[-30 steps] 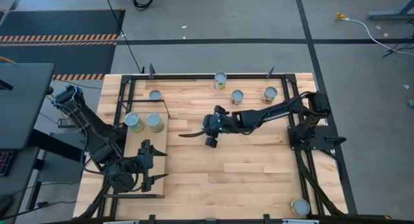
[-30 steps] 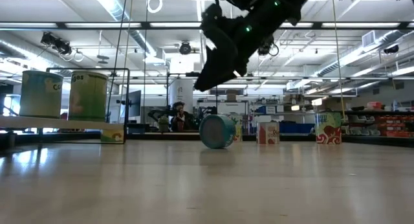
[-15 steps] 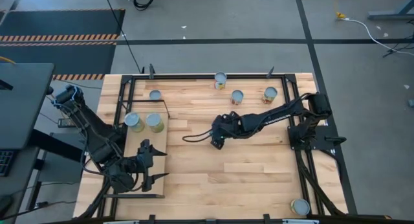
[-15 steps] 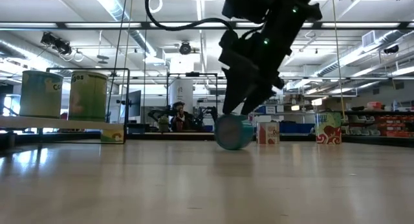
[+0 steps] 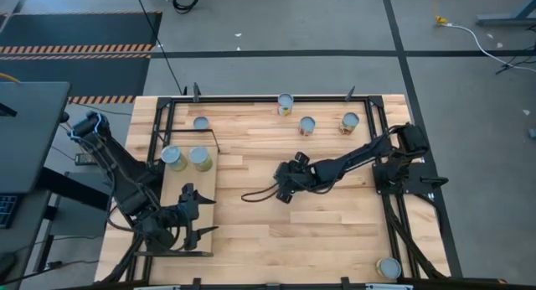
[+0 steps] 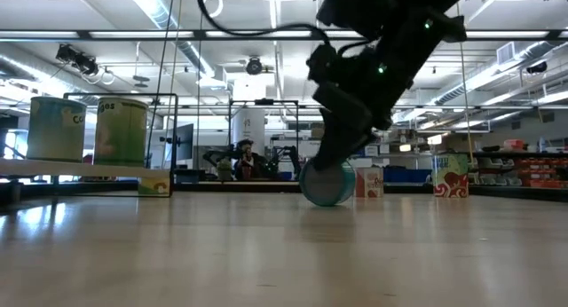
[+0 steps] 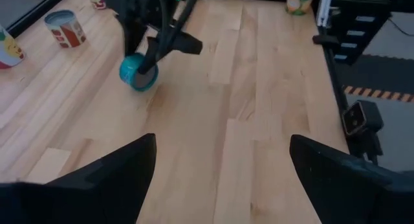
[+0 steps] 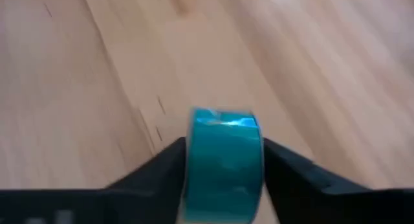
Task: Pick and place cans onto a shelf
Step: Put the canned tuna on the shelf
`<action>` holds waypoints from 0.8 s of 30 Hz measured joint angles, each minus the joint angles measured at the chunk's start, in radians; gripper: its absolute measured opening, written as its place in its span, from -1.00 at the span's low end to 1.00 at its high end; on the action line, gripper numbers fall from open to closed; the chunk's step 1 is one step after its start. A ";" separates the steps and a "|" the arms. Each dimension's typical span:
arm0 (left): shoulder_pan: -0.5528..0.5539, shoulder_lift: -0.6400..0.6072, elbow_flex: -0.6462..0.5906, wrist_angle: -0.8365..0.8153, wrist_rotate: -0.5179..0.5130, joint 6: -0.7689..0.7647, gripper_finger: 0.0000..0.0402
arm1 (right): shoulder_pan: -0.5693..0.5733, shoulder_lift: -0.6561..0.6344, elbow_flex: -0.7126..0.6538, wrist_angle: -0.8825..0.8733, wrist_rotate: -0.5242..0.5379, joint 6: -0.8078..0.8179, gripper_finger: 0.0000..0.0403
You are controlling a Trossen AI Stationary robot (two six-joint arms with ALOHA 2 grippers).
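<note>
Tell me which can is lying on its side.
The teal can mid-table, between the right hand's fingers; it is tipped over on the tabletop. The other cans, including the two on the shelf, stand upright.

Only partial lettering shows — "C" and "es" on two shelf cans (image 6: 122, 129).

light: bright, even; I see ceiling strip lights (image 6: 169, 27) in low view
glare: pale sheen on tabletop (image 6: 53, 214), well left of right gripper (image 6: 333, 169)
shadows: soft, faint under arms
blur: my right wrist view smeared; teal can (image 8: 224, 160) between the fingers soft
focus: low view foreground soft
</note>
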 joint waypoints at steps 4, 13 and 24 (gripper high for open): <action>0.000 0.041 0.000 -0.003 0.002 -0.041 0.79 | -0.008 0.015 0.005 0.006 -0.058 0.016 -0.28; 0.002 0.057 0.000 0.002 0.031 -0.112 0.79 | 0.106 -0.007 -0.002 0.171 -0.077 -0.328 -0.28; 0.043 0.057 0.000 0.034 0.046 -0.055 0.79 | 0.307 0.175 0.073 0.407 0.300 -0.953 -0.27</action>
